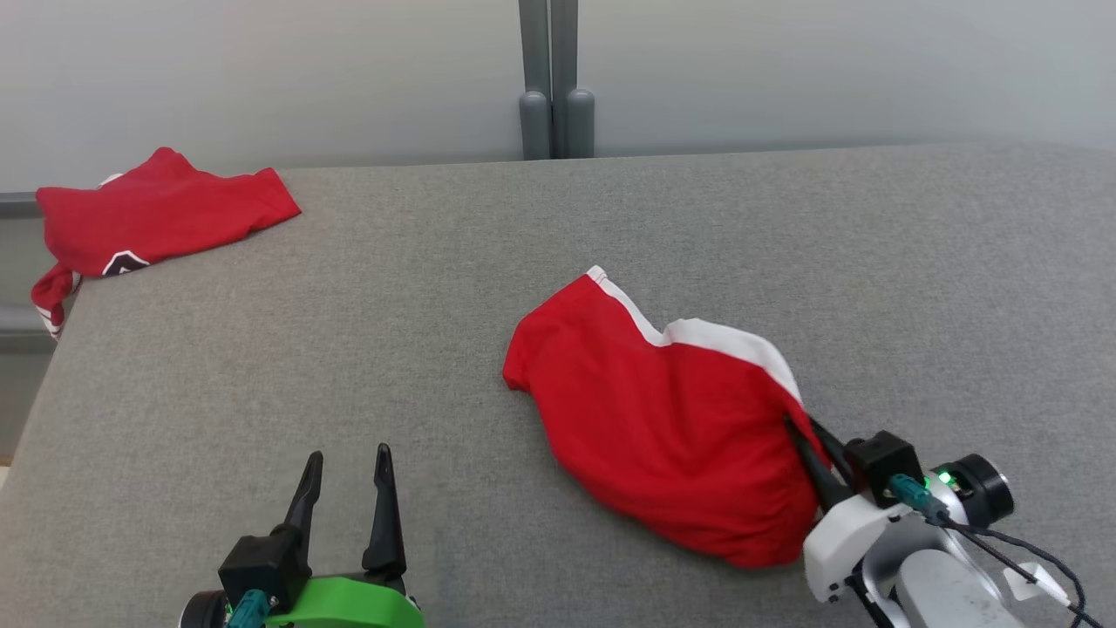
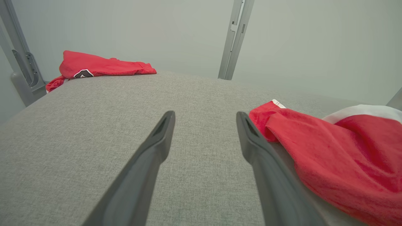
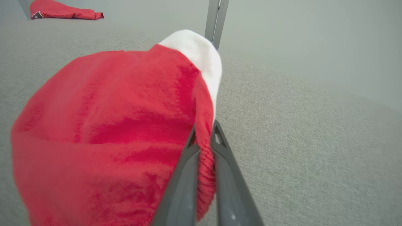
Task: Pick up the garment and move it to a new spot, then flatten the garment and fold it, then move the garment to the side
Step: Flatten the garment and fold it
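A red garment (image 1: 663, 419) with a white band lies bunched on the grey surface, right of centre. My right gripper (image 1: 806, 440) is shut on the garment's right edge; in the right wrist view the fingers (image 3: 185, 175) pinch a red hem of the garment (image 3: 103, 131) between them. My left gripper (image 1: 344, 488) stands open at the lower left, well apart from the cloth. In the left wrist view its fingers (image 2: 150, 157) spread over bare fabric, the garment (image 2: 339, 157) lying to their right.
A second red garment (image 1: 148, 218) with a dark emblem lies at the far left corner, partly hanging over the grey surface's (image 1: 436, 305) edge. A grey post (image 1: 551, 87) stands behind the far edge against a pale wall.
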